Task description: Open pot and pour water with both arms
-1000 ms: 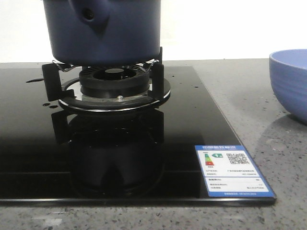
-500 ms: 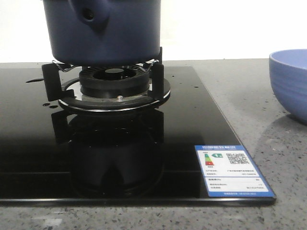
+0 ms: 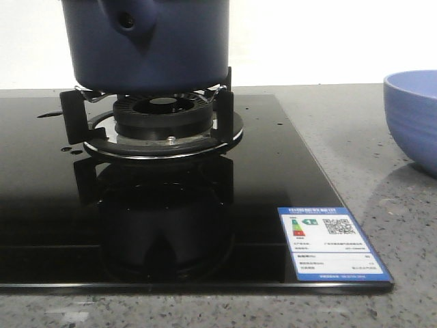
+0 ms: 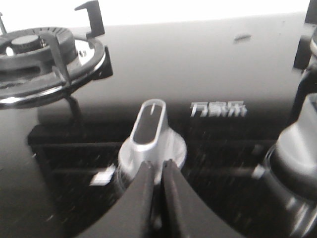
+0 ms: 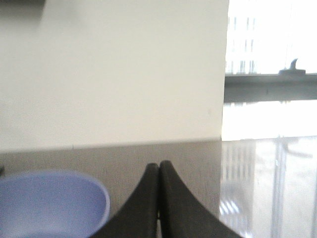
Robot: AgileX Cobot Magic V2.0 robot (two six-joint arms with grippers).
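Observation:
The dark navy pot [image 3: 171, 48] stands on the burner grate [image 3: 160, 113] at the back of the black hob; its handle mount with a small hole [image 3: 127, 20] faces me. Its top is cut off by the frame edge. Neither gripper shows in the front view. In the left wrist view my left gripper [image 4: 156, 163] is shut and empty, its tips just in front of a silver stove knob [image 4: 150, 130]. In the right wrist view my right gripper [image 5: 159, 164] is shut and empty above the grey counter, beside the light blue bowl [image 5: 49, 203].
The light blue ribbed bowl [image 3: 413, 119] stands on the grey counter to the right of the hob. An energy label sticker [image 3: 332, 243] lies on the hob's front right corner. A second knob [image 4: 297, 148] and an empty burner [image 4: 39, 59] show in the left wrist view.

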